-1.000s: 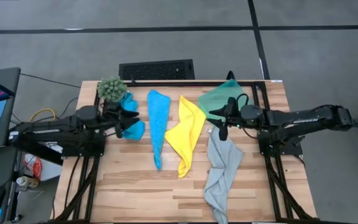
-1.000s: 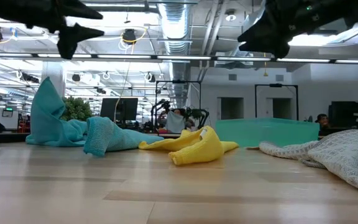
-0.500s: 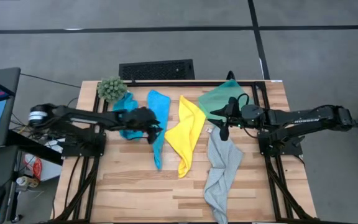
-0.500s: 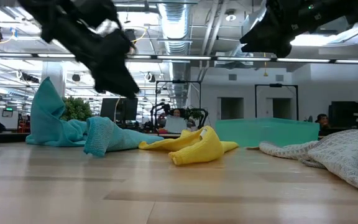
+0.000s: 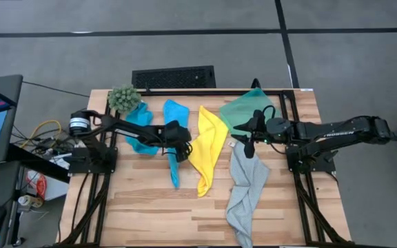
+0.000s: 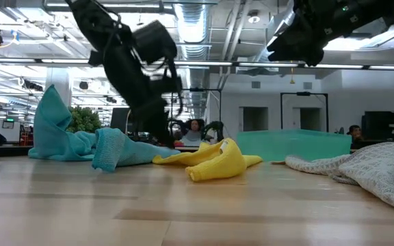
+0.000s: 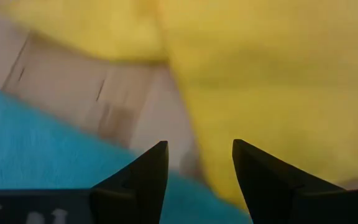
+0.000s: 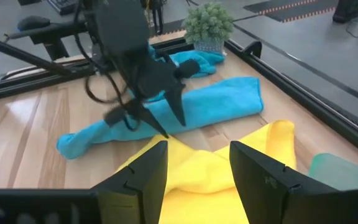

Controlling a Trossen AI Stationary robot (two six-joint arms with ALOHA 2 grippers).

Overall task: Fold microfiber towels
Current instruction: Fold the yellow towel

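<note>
Left pincer gapes over the near-to-far blue towel.

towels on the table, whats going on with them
Four towels lie loose and unfolded on the wooden table. The left hand is open, reaching down between the long blue towel and the yellow towel, gripping nothing yet. The right hand waits open above the grey towel.

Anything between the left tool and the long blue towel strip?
Nothing visible. The left tool hangs open right at the seam where the long bright blue microfiber towel strip meets the yellow microfiber towel; bare wooden table shows between them.
</note>
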